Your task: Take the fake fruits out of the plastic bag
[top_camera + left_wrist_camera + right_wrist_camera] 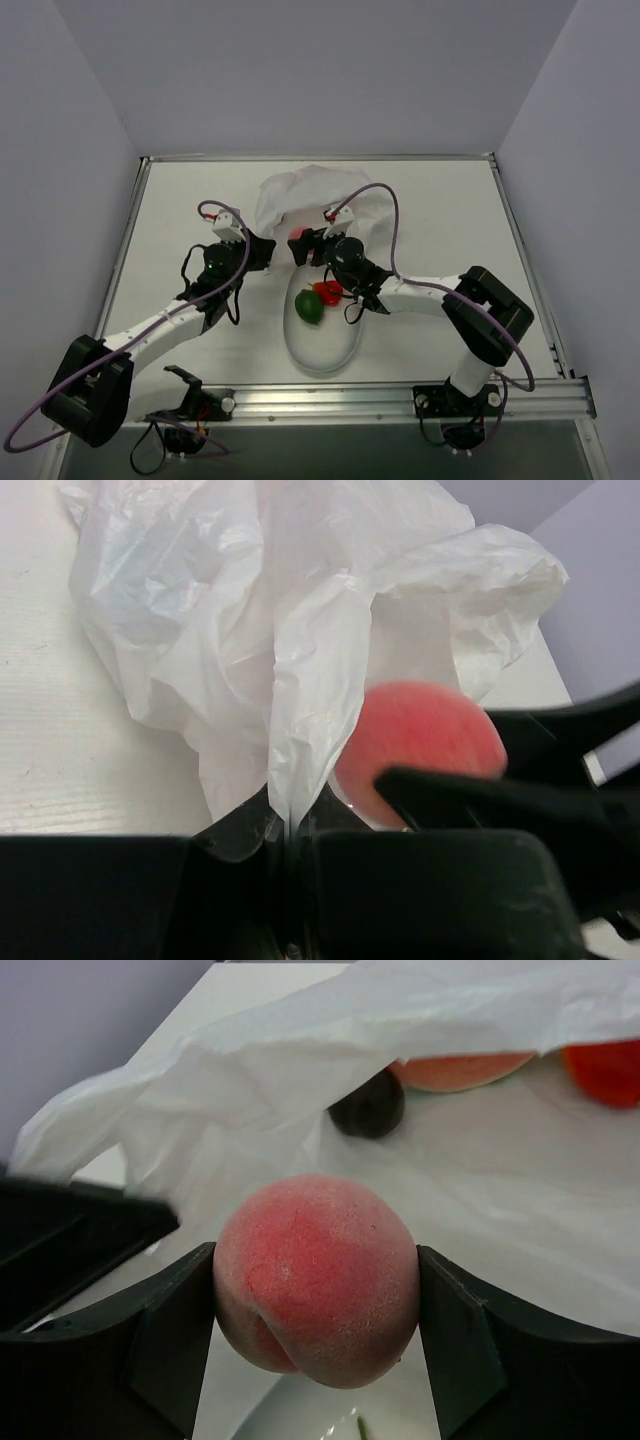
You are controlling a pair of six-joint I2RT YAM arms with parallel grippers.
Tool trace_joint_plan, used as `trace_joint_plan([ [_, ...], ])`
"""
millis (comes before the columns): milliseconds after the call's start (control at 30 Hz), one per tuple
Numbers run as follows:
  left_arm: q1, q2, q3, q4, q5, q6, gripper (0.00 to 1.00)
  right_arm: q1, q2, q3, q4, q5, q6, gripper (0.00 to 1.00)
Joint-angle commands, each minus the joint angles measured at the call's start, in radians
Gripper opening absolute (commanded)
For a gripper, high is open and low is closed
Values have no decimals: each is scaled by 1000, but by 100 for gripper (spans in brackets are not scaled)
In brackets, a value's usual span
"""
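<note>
Top external view: the plastic bag (310,195) sits crumpled at the far middle of the table (450,230), with its open side toward the arms. Just in front of it is a white oval plate (330,355) with a green round fruit (308,307) and a red fruit (327,292) on its far end, touching each other. The right gripper (299,241) is between bag and plate, clamped on a pink peach (297,234) right at the bag's opening. The left gripper (268,252) is just beside it, on the bag's near edge.

Left wrist view: the left claw is pinched together on a fold of the bag, with the film bunched up between its tips. The peach shows just to the right, half tucked behind the film, and one of the right gripper's dark fingers cuts across in front of it.

Right wrist view: the peach is squeezed between both fingers, outside the bag, with a bit of plate rim below it. Further in, under the bag's raised top sheet, a dark plum (368,1108), an orange-red piece (460,1068) and a red piece (605,1070) lie inside. The left gripper is a black shape at the left edge.
</note>
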Motion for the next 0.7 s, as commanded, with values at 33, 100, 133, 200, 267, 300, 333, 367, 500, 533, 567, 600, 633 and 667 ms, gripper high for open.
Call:
trace_joint_plan([
  [33,10,-28,16,3,-24,46,2,86,-208,-116,-87,56,13,32],
  [100,10,-36,18,-8,-30,53,2,170,-319,-185,-137,86,18,33],
  [133,10,-37,18,-9,-33,56,2,199,-357,-201,-202,126,27,33],
  [200,10,-36,18,-11,-31,56,2,300,-439,-245,-259,168,46,33],
  [267,10,-34,21,-11,-30,58,2,400,-487,-271,-318,241,95,33],
  [300,10,-30,22,-9,-28,58,2,431,-493,-296,-328,264,115,33],
  [333,11,-30,21,-9,-28,60,2,458,-495,-303,-342,281,131,33],
  [367,11,-28,22,-11,-30,60,2,484,-492,-310,-348,310,159,33],
  [500,10,-25,19,-9,-31,60,2,563,-420,-313,-361,362,202,33],
  [533,10,-25,19,-8,-31,60,2,563,-405,-307,-365,376,205,33],
  [567,10,-27,18,-8,-30,60,2,563,-389,-304,-370,385,210,33],
  [600,10,-30,18,-8,-30,60,2,563,-362,-297,-372,396,205,33],
  [633,10,-30,16,-8,-30,61,2,563,-351,-293,-364,402,202,33],
  [667,10,-31,18,-9,-31,61,2,563,-340,-291,-361,409,201,33],
])
